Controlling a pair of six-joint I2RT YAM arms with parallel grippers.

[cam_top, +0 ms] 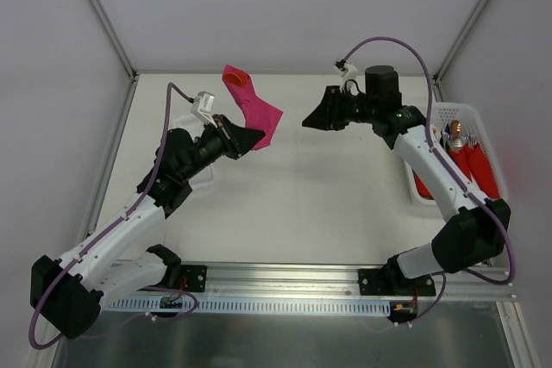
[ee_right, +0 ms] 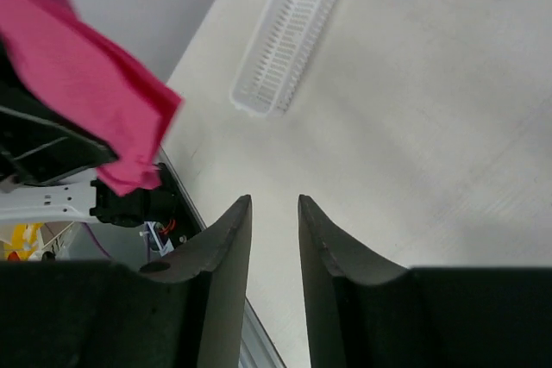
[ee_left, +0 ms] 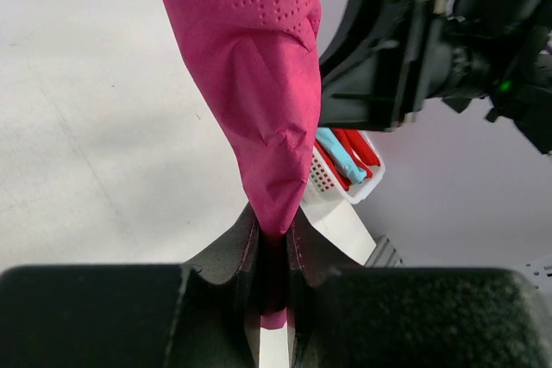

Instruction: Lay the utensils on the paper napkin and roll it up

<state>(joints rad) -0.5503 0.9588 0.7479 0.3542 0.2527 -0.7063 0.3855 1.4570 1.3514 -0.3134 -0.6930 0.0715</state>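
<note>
My left gripper [cam_top: 254, 138] is shut on the lower end of the magenta-pink paper napkin [cam_top: 261, 115], which is rolled into a tube and held up in the air above the table. The tube's open upper end shows orange inside; I cannot tell whether it is the spoon, the fork or just the inside of the napkin. In the left wrist view the napkin [ee_left: 250, 84] rises from between the fingers of the left gripper [ee_left: 274, 221]. My right gripper [cam_top: 308, 120] is open and empty, hovering just right of the napkin. In its own view the right gripper [ee_right: 274, 200] sees the napkin [ee_right: 86, 84] at upper left.
A white basket [cam_top: 466, 114] at the right edge holds red-wrapped bundles [cam_top: 473, 165]; the left wrist view shows this basket [ee_left: 345, 183] with red and teal bundles. A second white basket [ee_right: 293, 32] lies at the table's left side, partly under the left arm.
</note>
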